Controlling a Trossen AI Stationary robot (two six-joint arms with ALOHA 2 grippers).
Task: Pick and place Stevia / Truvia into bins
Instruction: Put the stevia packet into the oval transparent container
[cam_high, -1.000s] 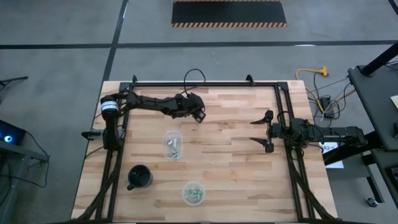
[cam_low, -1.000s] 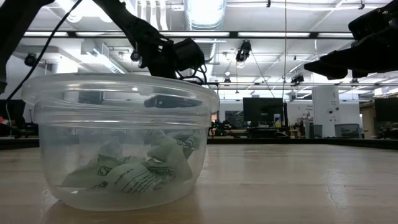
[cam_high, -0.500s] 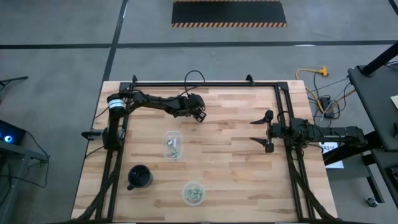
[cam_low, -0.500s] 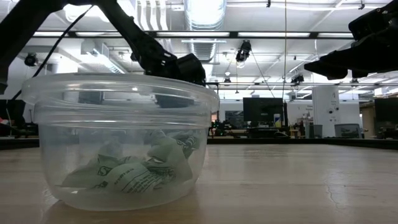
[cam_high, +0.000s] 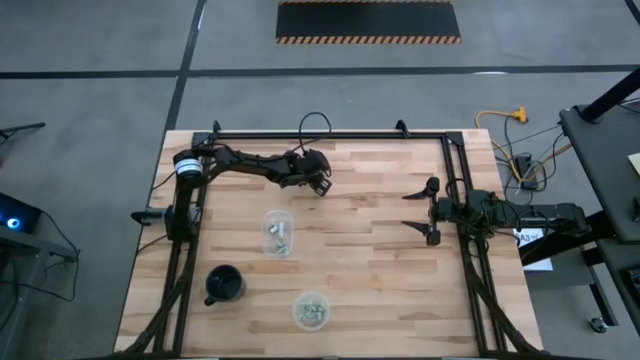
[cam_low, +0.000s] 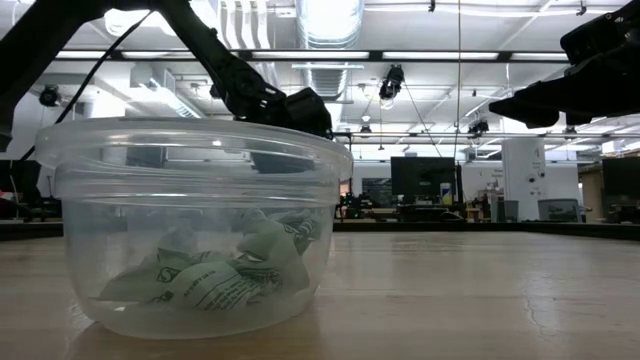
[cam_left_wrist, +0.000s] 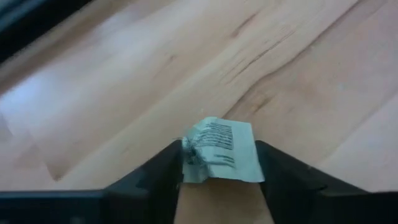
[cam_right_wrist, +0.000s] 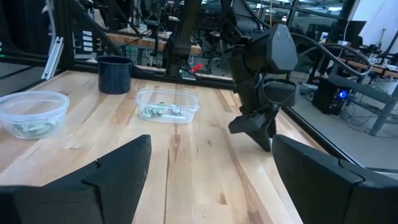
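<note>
Wooden planks are making up the table (cam_high: 370, 260) I am working over. My left arm is reaching across its far half, well apart from the right arm, which is waiting at the right edge. My right gripper (cam_high: 428, 212) is hanging there with its fingers spread wide and nothing between them. My left gripper (cam_high: 322, 186) is down at the wood beyond the square bin (cam_high: 278, 231), and its fingers (cam_left_wrist: 158, 174) are closing around a packet (cam_left_wrist: 219, 159) lying there, pale green with dark print, crumpled at one end.

Nearer the front, the mug (cam_high: 224, 285) is standing toward the left side. The square bin is sitting between my left gripper and the round bin (cam_high: 311, 310), and it is holding several packets. The round bin is resting close to the front edge; in the low view it is filling the left of the picture, with a heap of green and white packets (cam_low: 215, 275) lying on its bottom. No other loose packets are showing on the wood around the bins.
</note>
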